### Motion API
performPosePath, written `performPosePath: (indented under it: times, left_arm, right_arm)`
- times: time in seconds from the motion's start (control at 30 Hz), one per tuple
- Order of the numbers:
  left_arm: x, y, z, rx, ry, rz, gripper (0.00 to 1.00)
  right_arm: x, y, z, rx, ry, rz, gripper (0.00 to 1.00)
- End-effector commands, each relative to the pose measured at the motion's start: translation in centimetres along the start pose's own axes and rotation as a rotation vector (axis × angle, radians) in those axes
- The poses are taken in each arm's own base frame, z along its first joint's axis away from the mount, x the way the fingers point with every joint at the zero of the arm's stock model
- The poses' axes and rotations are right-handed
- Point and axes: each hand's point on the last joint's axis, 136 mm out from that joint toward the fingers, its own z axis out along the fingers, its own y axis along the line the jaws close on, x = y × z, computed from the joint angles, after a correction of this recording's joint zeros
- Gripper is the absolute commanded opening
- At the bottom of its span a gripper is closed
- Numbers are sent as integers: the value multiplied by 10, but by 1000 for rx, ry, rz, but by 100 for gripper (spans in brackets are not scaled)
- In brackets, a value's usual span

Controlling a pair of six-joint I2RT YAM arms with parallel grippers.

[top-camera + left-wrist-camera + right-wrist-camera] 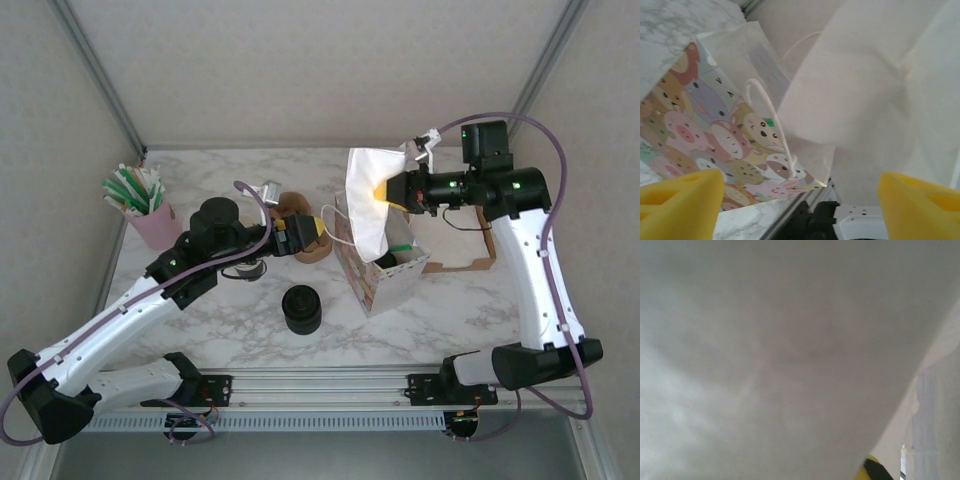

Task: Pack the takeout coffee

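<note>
Left claw: my left claw (315, 232) has its yellow pads (680, 197) apart with nothing between them. It hovers just left of the bag, facing its printed side.
Right claw: my right claw (385, 190) is pinched together on a white cloth-like pouch, holding it raised above the bag.
Bag: the paper gift bag (385, 285), printed with cartoon animals and fitted with a white cord handle (771, 112), sits tilted on the white marble worktop (440, 310).
Takeout coffee: the small cup with a round black lid and dark body (301, 308) stands upright on the worktop, nearer my bases than the left claw and apart from bag and claws.
Surroundings: a pink cup (155, 225) of green-and-white straws (130, 188) stands far left. A brown cardboard tray (465, 262) lies to the right of the bag.
</note>
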Motion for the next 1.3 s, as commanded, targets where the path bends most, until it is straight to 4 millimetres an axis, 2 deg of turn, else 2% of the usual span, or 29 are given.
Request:
performPosePath:
  times: [0.0,0.27,0.47,0.6,0.8,1.0,1.27]
  left_arm:
    - [-3,-15,3,86,5,0,74]
    - [1,-7,15,72,36,-1,55]
    - [6,-1,25,60,66,-1,31]
    - [6,4,25,34,65,5,16]
    - [7,6,24,22,64,5,9]
    - [7,7,23,13,62,9,8]
    - [7,9,23,6,59,8,6]
  right_arm:
    - [4,-3,1,42,28,-33,0]
    - [-2,-33,9,156,58,-17,0]
    - [-2,-49,12,232,72,-17,0]
    - [0,-59,13,321,73,-43,0]
    - [2,-78,10,526,68,-121,0]
    - [0,-98,2,722,56,-190,0]
    - [-5,-111,-6,852,42,-224,0]
